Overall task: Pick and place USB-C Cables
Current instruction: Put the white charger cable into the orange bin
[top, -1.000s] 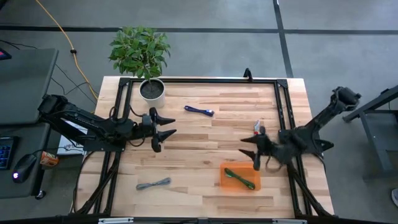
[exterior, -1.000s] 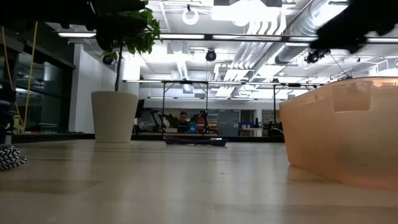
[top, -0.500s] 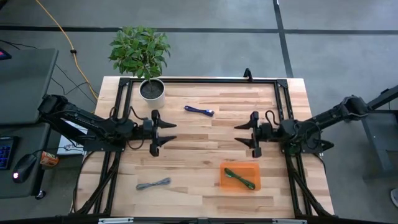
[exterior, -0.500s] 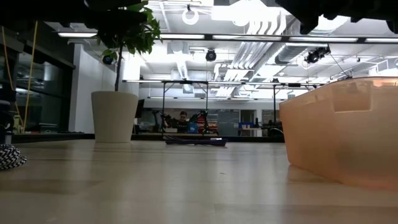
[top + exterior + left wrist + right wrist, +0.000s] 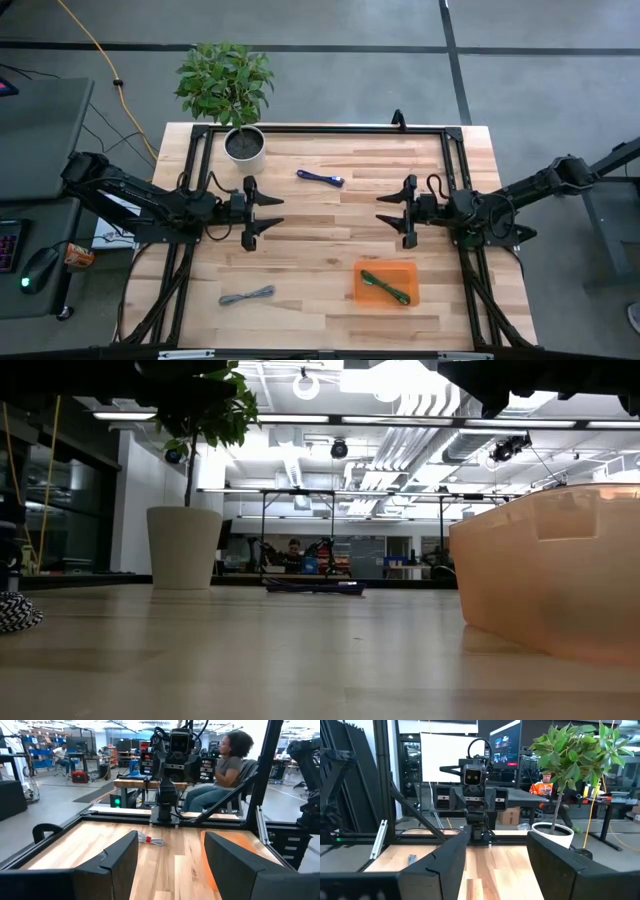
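Four USB-C cables (image 5: pixel 320 178), all apart from either open pincer (image 5: pixel 270 213)

table (image 5: pixel 330 240): pale planked wood, matt | tray (image 5: pixel 372 295): translucent orange plastic

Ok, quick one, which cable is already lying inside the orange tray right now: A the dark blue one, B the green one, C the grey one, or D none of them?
B: in the high view the green cable lies inside the orange tray, while the dark blue cable sits on the bare wood near the plant pot and the grey cable lies on the table's near left part.
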{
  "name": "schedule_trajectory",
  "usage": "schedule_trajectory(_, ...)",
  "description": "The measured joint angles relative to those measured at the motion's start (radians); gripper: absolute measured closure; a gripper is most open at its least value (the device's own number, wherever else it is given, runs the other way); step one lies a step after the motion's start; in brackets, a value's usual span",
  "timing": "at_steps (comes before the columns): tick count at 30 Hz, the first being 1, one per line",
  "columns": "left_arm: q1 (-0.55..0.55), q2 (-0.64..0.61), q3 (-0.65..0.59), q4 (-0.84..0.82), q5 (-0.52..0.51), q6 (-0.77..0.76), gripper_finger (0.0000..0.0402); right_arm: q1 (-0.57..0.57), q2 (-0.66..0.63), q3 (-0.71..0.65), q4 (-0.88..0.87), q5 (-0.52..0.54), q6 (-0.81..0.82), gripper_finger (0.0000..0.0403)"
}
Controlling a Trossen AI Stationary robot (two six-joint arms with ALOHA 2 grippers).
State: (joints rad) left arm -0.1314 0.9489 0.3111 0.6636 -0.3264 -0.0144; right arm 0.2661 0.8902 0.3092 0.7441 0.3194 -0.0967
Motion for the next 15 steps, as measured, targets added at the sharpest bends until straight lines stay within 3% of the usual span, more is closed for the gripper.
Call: schedule_trajectory(15,0.0,0.0,0.0,0.0,-0.002,-0.009,0.0192,0.0,0.0,0.0,-0.002,0.011,0.055,0.0201)
